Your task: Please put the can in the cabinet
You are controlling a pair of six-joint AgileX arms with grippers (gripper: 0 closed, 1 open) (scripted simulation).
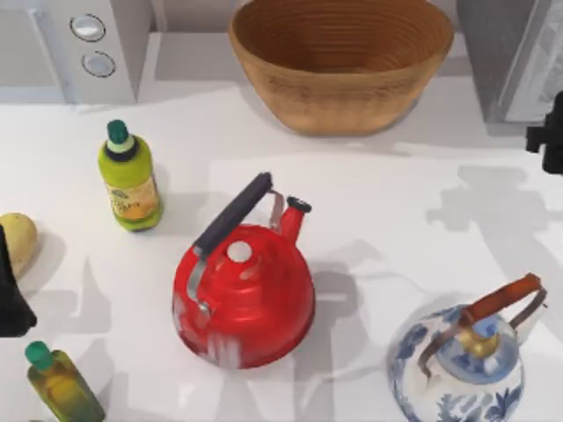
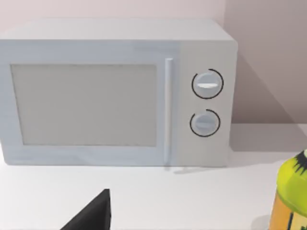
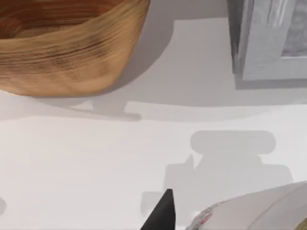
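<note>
The can (image 3: 254, 211) is a white tin with red marks and a dull gold end. It lies close under the right wrist camera, hard against a dark fingertip (image 3: 162, 213). My right gripper (image 1: 550, 136) is at the table's right edge, above the surface, shut on the can. The cabinet (image 1: 515, 53) is the grey unit with a pale framed door at the back right, just beyond that gripper, and its corner (image 3: 268, 43) is a short way ahead of the can. My left gripper (image 1: 10, 294) is parked at the left edge.
A woven basket (image 1: 341, 66) stands at the back centre, left of the cabinet. A red kettle (image 1: 244, 294) is mid-table and a blue-and-white kettle (image 1: 462, 365) at the front right. On the left are a white microwave (image 1: 75, 44), two green-capped bottles (image 1: 129, 180) (image 1: 60, 387) and a yellowish object (image 1: 18, 242).
</note>
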